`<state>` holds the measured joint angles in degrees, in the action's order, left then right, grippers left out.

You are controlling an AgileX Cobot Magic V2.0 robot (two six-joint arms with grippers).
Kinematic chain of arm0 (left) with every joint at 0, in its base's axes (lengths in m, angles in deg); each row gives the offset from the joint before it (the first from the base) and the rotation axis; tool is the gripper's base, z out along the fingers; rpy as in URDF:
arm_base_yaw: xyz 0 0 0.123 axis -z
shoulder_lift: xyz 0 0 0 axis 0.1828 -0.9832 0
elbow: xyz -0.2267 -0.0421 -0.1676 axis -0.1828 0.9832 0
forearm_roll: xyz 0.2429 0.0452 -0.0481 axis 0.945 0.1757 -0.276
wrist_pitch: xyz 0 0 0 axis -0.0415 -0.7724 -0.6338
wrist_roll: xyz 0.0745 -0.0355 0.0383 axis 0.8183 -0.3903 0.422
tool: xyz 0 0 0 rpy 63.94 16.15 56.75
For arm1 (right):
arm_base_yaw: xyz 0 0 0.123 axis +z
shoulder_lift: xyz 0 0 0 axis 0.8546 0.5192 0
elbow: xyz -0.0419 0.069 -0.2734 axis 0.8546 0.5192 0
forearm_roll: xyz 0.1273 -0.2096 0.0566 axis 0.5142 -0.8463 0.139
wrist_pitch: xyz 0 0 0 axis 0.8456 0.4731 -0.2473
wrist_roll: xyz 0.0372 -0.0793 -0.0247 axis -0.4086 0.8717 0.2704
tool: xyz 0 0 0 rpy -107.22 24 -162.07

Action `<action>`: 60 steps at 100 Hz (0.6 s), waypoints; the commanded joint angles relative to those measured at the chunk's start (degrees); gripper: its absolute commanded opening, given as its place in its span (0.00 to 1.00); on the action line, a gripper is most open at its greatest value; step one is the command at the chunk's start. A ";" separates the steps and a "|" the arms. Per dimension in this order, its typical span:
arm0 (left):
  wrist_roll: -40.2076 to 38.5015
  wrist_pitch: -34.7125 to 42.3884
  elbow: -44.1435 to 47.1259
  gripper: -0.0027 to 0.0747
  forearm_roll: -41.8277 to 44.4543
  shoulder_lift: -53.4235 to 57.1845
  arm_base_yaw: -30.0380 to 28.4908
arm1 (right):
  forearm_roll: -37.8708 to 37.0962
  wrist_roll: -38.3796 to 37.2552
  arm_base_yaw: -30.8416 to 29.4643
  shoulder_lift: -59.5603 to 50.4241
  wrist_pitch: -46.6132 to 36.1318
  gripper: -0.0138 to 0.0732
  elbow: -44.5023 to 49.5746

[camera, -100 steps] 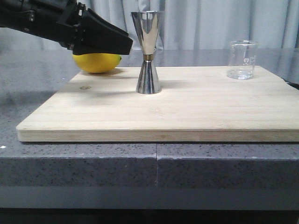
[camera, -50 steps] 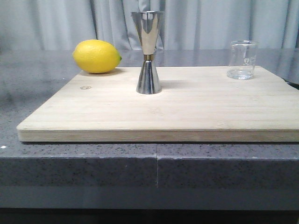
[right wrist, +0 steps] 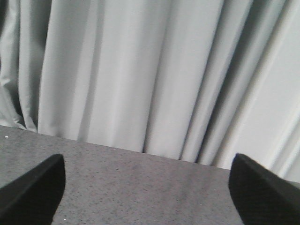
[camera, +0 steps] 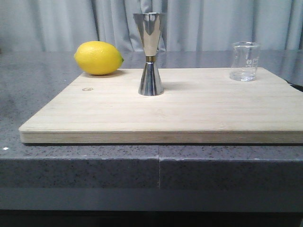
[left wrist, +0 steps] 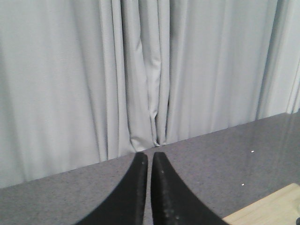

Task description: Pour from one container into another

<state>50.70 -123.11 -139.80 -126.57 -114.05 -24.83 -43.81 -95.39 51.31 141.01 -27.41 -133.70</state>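
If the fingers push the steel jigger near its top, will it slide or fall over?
The jigger would probably tip rather than slide: it stands tall on a small round foot, with a narrow waist. Its polished steel looks slippery, so a grasp at the gold band seems safer. On the flat wooden board it could roll once down.

On the wooden cutting board [camera: 189, 118], the steel jigger [camera: 150, 54] stands upright about midway back and a little left of mid-width, a lemon [camera: 98, 57] at the back-left corner and the glass beaker [camera: 245, 61] near the back-right corner, all well apart. Open lanes lie between them; the board's whole front half is bare. A curtain [camera: 213, 23] hangs behind the counter [camera: 38, 80].
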 commanded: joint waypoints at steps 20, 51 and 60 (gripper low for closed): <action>-1.83 5.02 -0.16 0.01 -5.34 0.06 2.68 | -1.31 -0.24 -0.29 -3.53 5.56 0.89 -2.73; -5.23 16.28 1.68 0.01 -2.85 0.06 4.32 | -1.31 -0.24 -0.29 -3.53 5.66 0.89 -2.73; -5.11 18.29 3.77 0.01 -5.28 0.06 8.37 | -1.31 -0.24 -0.29 -3.53 5.66 0.89 -2.73</action>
<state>46.23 -106.56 -136.00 -126.02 -115.28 -19.87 -44.31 -95.39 51.31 138.65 -20.27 -134.33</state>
